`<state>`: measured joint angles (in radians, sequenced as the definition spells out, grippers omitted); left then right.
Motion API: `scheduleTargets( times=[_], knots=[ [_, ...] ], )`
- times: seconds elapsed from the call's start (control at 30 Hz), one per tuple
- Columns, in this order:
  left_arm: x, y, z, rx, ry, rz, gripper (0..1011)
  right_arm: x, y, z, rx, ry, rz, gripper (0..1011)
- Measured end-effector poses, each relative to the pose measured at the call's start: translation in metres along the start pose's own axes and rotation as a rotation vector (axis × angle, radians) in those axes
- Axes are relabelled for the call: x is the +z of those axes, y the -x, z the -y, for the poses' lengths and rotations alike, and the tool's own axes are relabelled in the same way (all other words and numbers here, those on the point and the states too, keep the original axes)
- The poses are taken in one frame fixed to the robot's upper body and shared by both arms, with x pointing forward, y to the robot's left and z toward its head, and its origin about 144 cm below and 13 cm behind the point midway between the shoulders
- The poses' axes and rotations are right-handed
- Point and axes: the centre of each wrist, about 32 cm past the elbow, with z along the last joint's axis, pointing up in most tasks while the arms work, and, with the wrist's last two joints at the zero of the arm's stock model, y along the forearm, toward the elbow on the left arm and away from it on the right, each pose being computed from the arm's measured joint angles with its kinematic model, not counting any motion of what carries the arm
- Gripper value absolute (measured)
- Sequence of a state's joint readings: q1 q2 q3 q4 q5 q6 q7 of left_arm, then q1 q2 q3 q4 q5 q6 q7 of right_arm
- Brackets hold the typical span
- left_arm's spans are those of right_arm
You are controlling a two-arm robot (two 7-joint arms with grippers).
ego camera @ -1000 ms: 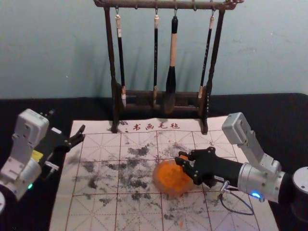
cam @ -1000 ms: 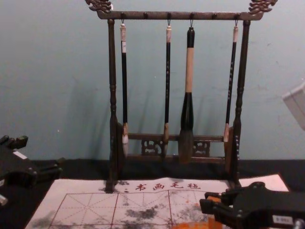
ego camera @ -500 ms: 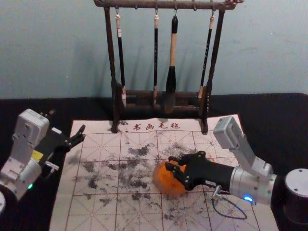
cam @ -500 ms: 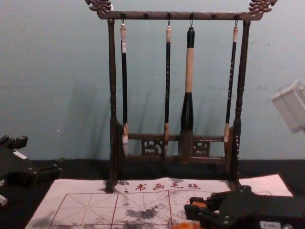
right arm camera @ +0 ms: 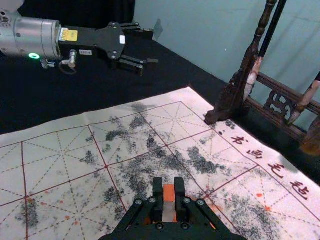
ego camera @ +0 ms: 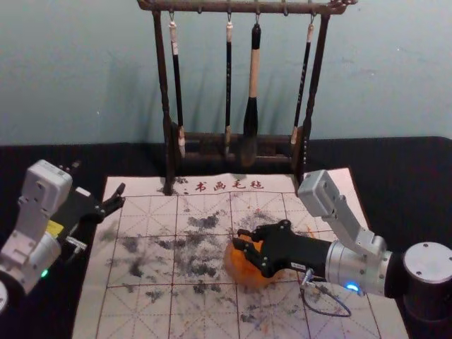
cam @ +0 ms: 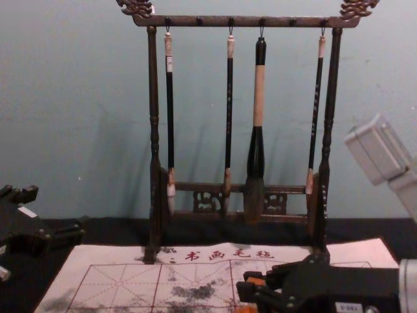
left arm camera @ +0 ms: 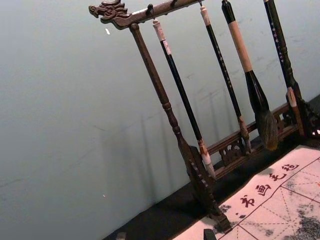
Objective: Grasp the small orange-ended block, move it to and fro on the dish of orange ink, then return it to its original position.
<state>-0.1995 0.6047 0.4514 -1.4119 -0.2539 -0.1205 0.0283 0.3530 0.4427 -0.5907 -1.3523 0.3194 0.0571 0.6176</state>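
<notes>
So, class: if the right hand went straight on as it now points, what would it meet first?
The right hand points across the mat, and the first thing near its line looks to be the left hand, though depth is unclear and it might pass beneath.

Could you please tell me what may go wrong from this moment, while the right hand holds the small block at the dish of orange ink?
The right hand is low over the dish, so a stroke that goes too wide or too low might push or tip it.

The block has an orange end and may drip on the way back; the felt mat already has orange spots.
</notes>
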Motion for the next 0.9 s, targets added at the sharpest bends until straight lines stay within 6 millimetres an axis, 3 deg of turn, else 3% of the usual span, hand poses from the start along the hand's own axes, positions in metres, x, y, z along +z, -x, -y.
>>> scheduleTargets(
  times=[0.43,0.9],
  knots=[
    [0.000,0.000,0.000,0.000,0.000,0.000,1001,-0.001,-0.007,-0.006,-0.028,0.003,0.000,88],
    [0.000,0.000,0.000,0.000,0.000,0.000,1001,-0.002,-0.017,0.002,-0.084,0.009,-0.011,87]
  ],
)
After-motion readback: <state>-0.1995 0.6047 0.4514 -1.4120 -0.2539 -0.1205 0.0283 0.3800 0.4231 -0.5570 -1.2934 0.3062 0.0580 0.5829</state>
